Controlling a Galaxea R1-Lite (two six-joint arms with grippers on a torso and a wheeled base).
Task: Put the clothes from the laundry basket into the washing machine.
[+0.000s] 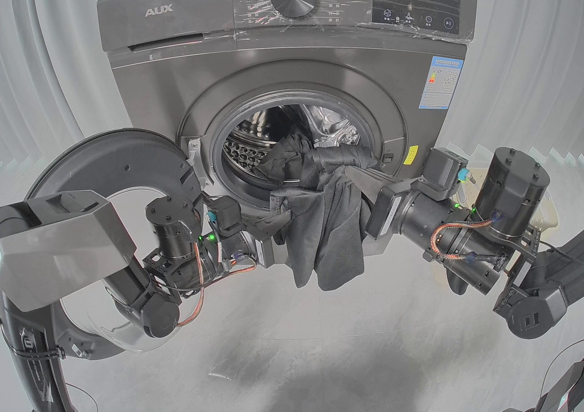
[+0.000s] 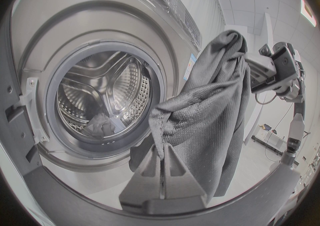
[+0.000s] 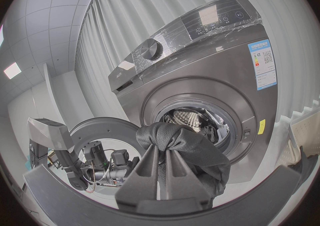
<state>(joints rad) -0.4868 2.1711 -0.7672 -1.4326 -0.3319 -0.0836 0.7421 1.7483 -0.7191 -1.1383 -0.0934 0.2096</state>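
Note:
A dark grey garment (image 1: 322, 218) hangs in front of the washing machine's open drum (image 1: 249, 148), its upper part bunched at the drum's mouth and its lower part dangling below the rim. My left gripper (image 1: 278, 223) is shut on the garment's lower left edge; the left wrist view shows the gripper (image 2: 162, 148) pinching a fold of the cloth (image 2: 206, 103). My right gripper (image 1: 359, 179) is shut on the garment's upper right part, the gripper (image 3: 161, 150) clamped on a bunched fold (image 3: 186, 143). Another cloth (image 2: 100, 125) lies inside the drum.
The machine's round door (image 1: 109, 164) stands swung open at the left, beside my left arm. A cream laundry basket (image 1: 547, 215) sits at the right, behind my right arm, its wall (image 3: 305, 133) also in the right wrist view. Bare floor lies in front.

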